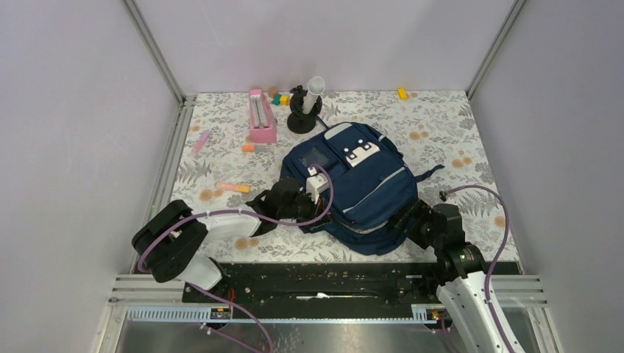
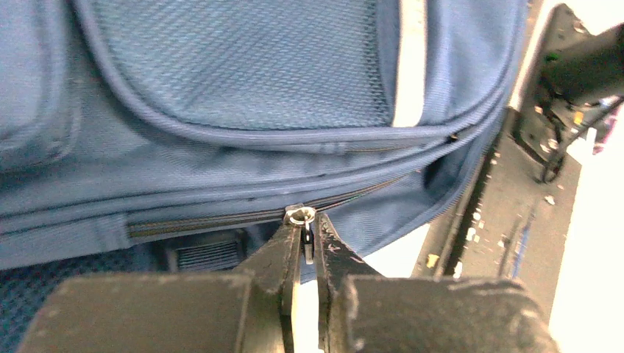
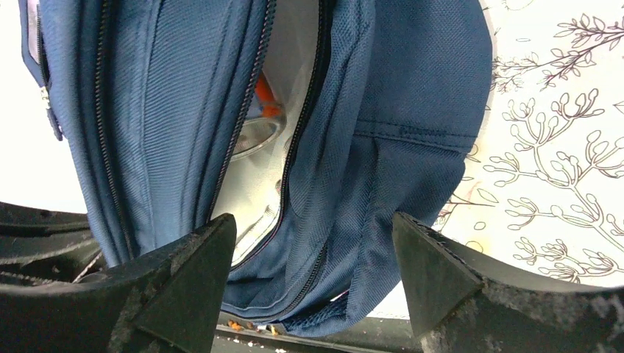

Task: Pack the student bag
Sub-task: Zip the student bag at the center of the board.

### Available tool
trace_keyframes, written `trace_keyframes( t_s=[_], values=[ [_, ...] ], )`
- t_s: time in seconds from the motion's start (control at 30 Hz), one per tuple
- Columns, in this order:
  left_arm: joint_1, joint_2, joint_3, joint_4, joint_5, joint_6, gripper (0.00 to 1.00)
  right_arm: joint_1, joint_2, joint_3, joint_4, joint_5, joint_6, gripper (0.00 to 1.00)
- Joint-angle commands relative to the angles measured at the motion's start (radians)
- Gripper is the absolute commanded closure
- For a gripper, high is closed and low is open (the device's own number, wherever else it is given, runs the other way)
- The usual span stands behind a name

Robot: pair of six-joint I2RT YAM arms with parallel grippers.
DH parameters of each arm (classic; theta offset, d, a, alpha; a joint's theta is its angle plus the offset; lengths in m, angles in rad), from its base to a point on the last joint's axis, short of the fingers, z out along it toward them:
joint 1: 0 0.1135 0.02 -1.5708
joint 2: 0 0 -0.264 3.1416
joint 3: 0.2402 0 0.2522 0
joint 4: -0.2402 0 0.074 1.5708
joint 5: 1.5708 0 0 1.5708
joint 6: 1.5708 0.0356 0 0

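Observation:
The student bag (image 1: 353, 184), a navy backpack with white-grey front patches, lies flat in the middle of the table. My left gripper (image 1: 310, 208) is at its near-left edge. In the left wrist view that gripper (image 2: 307, 237) is shut on the small metal zipper pull (image 2: 307, 246), which hangs from the slider (image 2: 301, 215) on the bag's side zipper. My right gripper (image 1: 403, 220) is at the bag's near-right corner. It stands open (image 3: 313, 228), with its fingers on either side of the blue fabric beside the unzipped opening (image 3: 265, 140). Light lining and something orange show inside.
A pink box (image 1: 261, 115) and a black stand holding a white tube (image 1: 304, 110) are behind the bag. A pink marker (image 1: 200, 142), orange pieces (image 1: 234, 187), small blocks (image 1: 279, 98) and a yellow block (image 1: 402, 93) lie scattered. The black base rail (image 1: 331, 276) runs along the near edge.

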Motion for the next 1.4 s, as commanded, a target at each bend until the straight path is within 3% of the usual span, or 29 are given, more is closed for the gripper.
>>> trace_keyframes(
  t_s=[0.0, 0.33, 0.53, 0.57, 0.7, 0.77, 0.8, 1.0, 1.37],
  values=[
    [-0.015, -0.028, 0.002, 0.062, 0.264, -0.051, 1.0, 0.004, -0.003, -0.035, 0.078, -0.051, 0.031, 0.16],
    [-0.015, 0.044, -0.066, 0.38, 0.324, -0.282, 1.0, 0.005, 0.007, -0.07, 0.133, -0.081, 0.054, 0.23],
    [-0.026, 0.044, -0.043, 0.355, 0.254, -0.284, 1.0, 0.005, 0.014, -0.074, 0.153, -0.094, 0.055, 0.36],
    [-0.033, 0.045, -0.038, 0.347, 0.242, -0.285, 1.0, 0.005, 0.015, -0.078, 0.161, -0.098, 0.058, 0.41],
    [-0.078, 0.043, -0.018, 0.313, 0.182, -0.295, 1.0, 0.005, 0.024, -0.099, 0.205, -0.123, 0.079, 0.83],
    [-0.102, 0.041, -0.014, 0.308, 0.141, -0.314, 1.0, 0.005, 0.03, -0.109, 0.227, -0.135, 0.092, 0.98],
    [-0.112, 0.04, -0.016, 0.312, 0.119, -0.332, 1.0, 0.005, 0.034, -0.114, 0.239, -0.14, 0.098, 1.0],
    [-0.166, 0.021, -0.053, 0.425, 0.01, -0.442, 1.0, 0.006, 0.033, -0.128, 0.279, -0.158, 0.128, 1.0],
    [-0.244, 0.039, 0.018, 0.357, -0.087, -0.452, 1.0, 0.036, 0.009, -0.143, 0.318, -0.13, 0.178, 1.0]
  ],
)
